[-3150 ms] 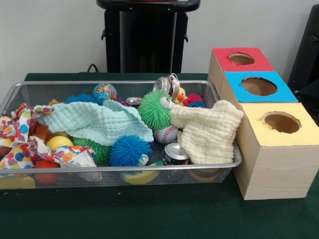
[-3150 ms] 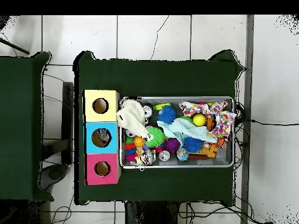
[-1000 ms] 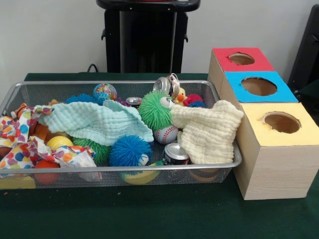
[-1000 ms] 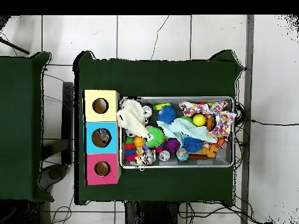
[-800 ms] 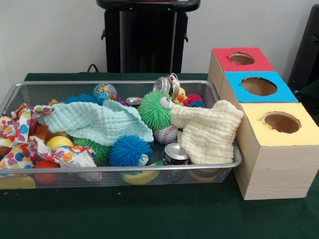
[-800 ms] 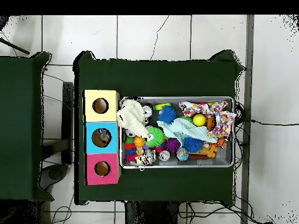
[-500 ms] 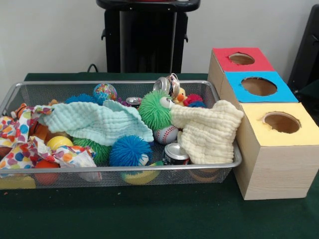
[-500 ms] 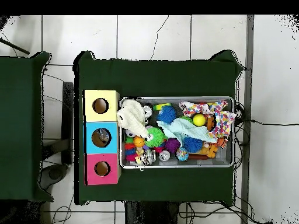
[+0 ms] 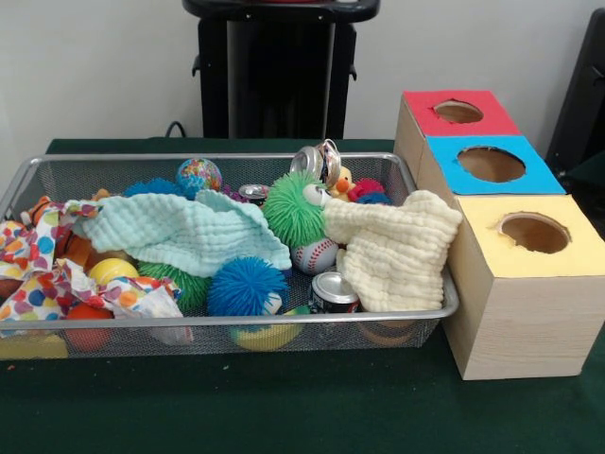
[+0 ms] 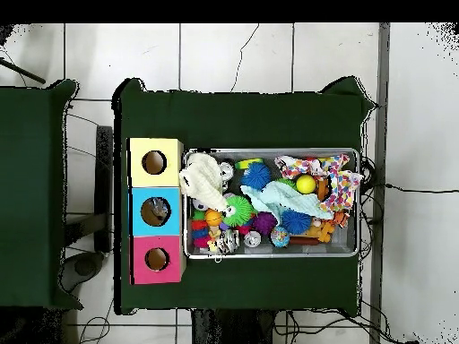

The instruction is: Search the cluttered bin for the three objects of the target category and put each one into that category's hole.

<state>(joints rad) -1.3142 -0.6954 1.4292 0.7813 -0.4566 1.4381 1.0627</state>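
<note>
My gripper shows in neither view, so I cannot tell whether it is spread or closed.

The wire mesh bin point(image 9: 227, 322) sits on the green cloth table point(image 9: 284, 407), its metal rim shining. Inside, a soft mint waffle-weave cloth point(image 9: 180, 232) lies draped across the middle, and a cream cloth point(image 9: 392, 248) of the same bumpy weave hangs over the bin's 3 o'clock end, touching the boxes. A crumpled spotted cloth point(image 9: 47, 274) bunches at 9 o'clock. A fuzzy green spiky ball point(image 9: 291, 208) with a googly eye sits near the centre, a blue spiky ball point(image 9: 246, 287) at 6 o'clock against the front rim, and a stitched baseball point(image 9: 315, 255) between them. One metal can point(image 9: 333, 291) stands upright just beside the blue ball; another, dented can point(image 9: 317, 161) leans at 12 o'clock on the far rim. A glossy marbled ball point(image 9: 198, 175) rests at 11 o'clock.

Beside the bin stand three wooden boxes in a row, each with a round hole: the red box point(image 9: 458, 113), the blue box point(image 9: 492, 164) and the yellow box point(image 9: 534, 232).
</note>
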